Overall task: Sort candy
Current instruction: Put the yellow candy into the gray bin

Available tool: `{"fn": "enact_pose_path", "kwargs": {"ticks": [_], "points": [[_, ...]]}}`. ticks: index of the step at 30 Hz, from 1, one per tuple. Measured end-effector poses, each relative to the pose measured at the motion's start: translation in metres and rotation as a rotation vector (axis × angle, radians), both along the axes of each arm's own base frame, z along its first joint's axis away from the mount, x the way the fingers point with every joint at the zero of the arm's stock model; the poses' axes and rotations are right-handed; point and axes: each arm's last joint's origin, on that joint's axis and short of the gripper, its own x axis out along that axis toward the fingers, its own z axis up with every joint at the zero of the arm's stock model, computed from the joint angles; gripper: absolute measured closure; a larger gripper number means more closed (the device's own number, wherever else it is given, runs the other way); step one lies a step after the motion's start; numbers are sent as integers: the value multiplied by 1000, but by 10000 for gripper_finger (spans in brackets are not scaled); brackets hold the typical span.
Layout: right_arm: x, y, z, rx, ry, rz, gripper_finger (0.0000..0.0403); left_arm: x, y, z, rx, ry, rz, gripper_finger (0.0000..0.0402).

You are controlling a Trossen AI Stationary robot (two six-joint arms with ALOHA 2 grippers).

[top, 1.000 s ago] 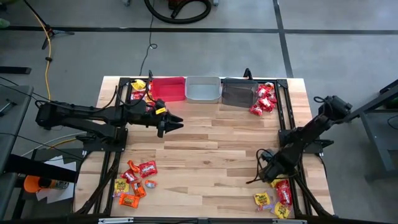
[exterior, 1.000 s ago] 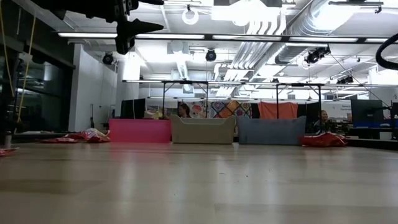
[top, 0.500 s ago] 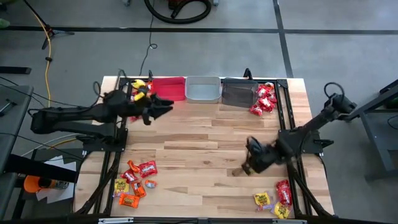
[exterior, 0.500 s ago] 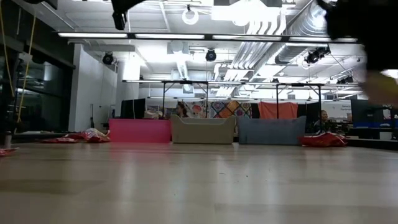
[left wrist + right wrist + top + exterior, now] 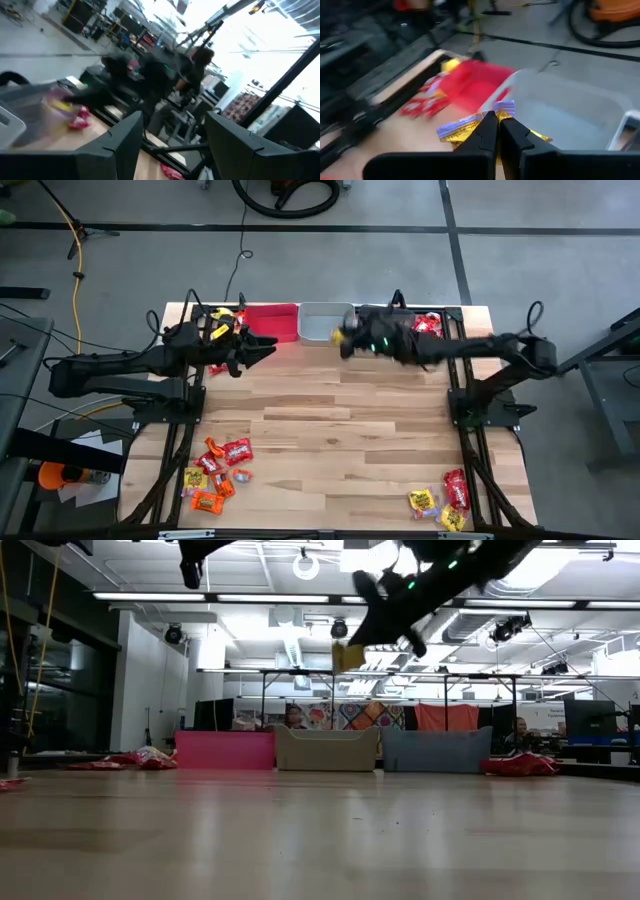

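From above, the right gripper (image 5: 347, 340), fingers clamped on a yellow candy (image 5: 341, 337), hangs over the clear bin (image 5: 326, 326) between the red bin (image 5: 270, 321) and dark bin (image 5: 384, 330), the left gripper (image 5: 266, 349) half open beside the red one; low down, the candy (image 5: 347, 657) dangles high above the bins; its wrist view shows it pinched over the clear bin (image 5: 580, 107).

I count three bins, red (image 5: 270, 321), clear grey (image 5: 322, 323), dark (image 5: 385, 321), two arms, two grippers, left (image 5: 262, 348), right (image 5: 345, 338), four candy heaps, each heap's pieces beyond my counting.
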Motion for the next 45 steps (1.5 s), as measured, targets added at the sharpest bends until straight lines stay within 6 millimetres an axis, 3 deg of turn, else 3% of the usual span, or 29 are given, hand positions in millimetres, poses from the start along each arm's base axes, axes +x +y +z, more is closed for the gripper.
{"fn": "enact_pose_path", "kwargs": {"ticks": [3, 8, 14, 20, 25, 31, 36, 41, 45], "points": [[16, -32, -3, -6, 51, 4, 402, 1, -3, -1, 24, 8, -18, 199], [51, -68, -10, -8, 212, -4, 393, 2, -6, -1, 49, 9, -29, 199], [73, -102, -20, 79, 438, -28, 324, 2, -6, -3, 53, 33, -29, 199], [82, -112, -26, 133, 604, -24, 211, 2, -5, -8, 72, 88, -18, 199], [83, -105, 4, 75, 571, 128, 159, 2, -5, -11, 63, 123, -3, 199], [54, -77, 63, 9, 506, 164, 153, 1, 14, -8, -33, 401, 251, 199], [16, -52, 93, -31, 521, 150, 153, 0, 57, -3, -58, 799, 449, 201], [-31, -34, 95, -27, 548, 129, 153, -11, 108, -35, -215, 1227, 566, 204], [-70, -22, 82, 2, 514, 87, 153, -26, 131, -66, -383, 1420, 611, 204]]}}
